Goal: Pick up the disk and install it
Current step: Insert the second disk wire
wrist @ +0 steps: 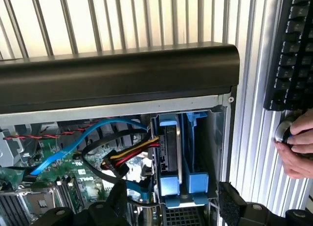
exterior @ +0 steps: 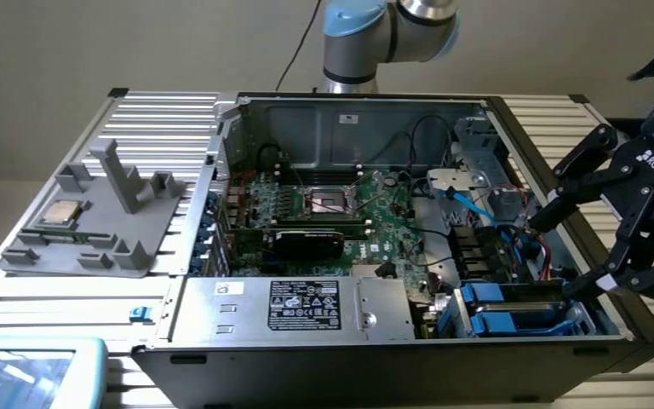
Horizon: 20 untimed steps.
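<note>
The disk [wrist: 168, 157] sits upright in its blue carrier inside the drive bay at the lower right corner of the open computer case [exterior: 339, 106], also seen in the exterior view [exterior: 497, 311]. The pincer [exterior: 577, 247] hovers just above that corner, fingers spread wide and holding nothing. A person's hand [wrist: 298, 147] rests beside a keyboard [wrist: 293, 45].

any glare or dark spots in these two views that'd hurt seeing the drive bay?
Exterior view: even light, but the drive bay sits in the case's shade beside the open pincer; the blue carriers still read. Wrist view: the slatted table is washed out bright, the black case edge lacks detail, the disk in its blue carrier is readable, and a hand sits beside a keyboard.
</note>
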Motion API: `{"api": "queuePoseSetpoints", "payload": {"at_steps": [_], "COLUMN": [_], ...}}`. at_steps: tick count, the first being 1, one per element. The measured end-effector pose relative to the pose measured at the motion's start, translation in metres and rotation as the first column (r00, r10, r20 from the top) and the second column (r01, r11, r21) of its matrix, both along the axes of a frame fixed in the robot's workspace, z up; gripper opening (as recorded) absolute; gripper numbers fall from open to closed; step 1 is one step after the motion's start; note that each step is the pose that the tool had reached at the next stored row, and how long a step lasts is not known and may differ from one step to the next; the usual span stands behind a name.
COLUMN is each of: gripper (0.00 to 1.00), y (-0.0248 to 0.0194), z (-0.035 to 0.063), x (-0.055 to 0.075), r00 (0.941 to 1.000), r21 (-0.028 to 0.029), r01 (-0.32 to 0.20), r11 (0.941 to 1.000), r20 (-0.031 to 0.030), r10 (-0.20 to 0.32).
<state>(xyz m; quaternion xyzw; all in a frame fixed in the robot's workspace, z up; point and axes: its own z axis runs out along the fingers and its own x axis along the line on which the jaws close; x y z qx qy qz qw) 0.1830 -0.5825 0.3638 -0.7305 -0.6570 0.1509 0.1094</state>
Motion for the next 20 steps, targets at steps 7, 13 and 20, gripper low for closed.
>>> {"api": "queuePoseSetpoints", "payload": {"at_steps": [7, 13, 20], "gripper": [0.84, 0.84, 0.84], "y": [0.0017, 0.0041, 0.0079], "z": [0.0022, 0.0119, 0.016], "x": [-0.009, -0.012, -0.013], "r00": [0.9983, 0.997, 0.9877], "r21": [-0.0421, -0.058, -0.0612], "r01": [0.001, 0.002, 0.004], "r11": [0.9991, 0.9983, 0.9981], "r20": [0.0586, 0.0779, 0.1561], "r10": [0.001, 0.002, 0.005]}}
